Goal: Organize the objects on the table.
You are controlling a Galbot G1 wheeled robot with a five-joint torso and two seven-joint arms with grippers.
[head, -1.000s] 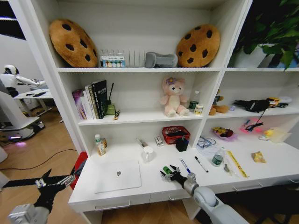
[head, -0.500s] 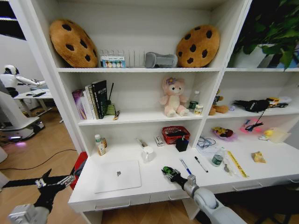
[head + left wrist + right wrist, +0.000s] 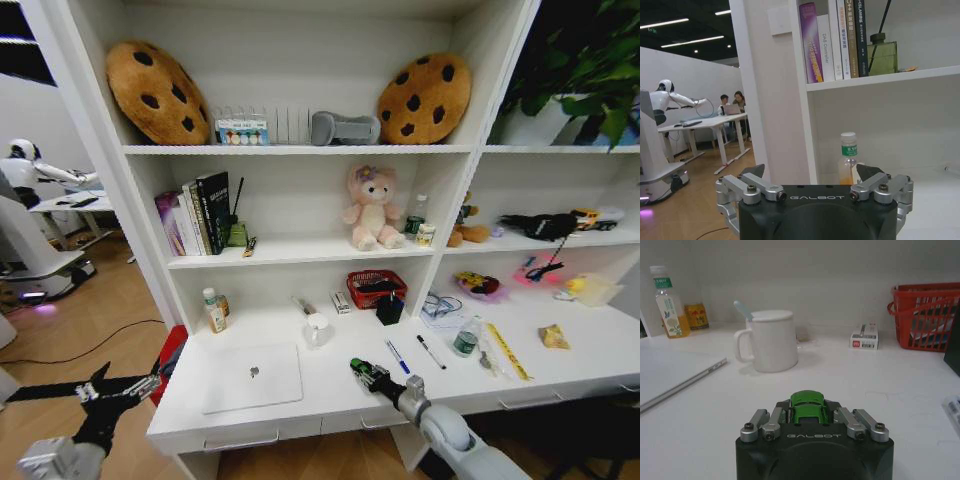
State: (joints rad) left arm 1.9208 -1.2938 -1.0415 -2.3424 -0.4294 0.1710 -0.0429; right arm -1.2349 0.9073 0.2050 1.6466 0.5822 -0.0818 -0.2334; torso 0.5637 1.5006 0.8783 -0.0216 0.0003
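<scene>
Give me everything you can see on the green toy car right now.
The green toy car is tiny, glossy bright green, plastic by the look, with a darker window band across its rounded roof. It sits upright between the fingers of the right hand, which are shut on it, so its lower body and wheels are hidden. In the head view the car is at the tip of that hand, low over the white table just right of the silver laptop; whether it touches the tabletop cannot be told.

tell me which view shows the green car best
The right wrist view: the car sits close up, clamped in the right claw, roof plain. The head view shows it small at that claw's tip over the table. The left wrist view faces the shelves.
</scene>
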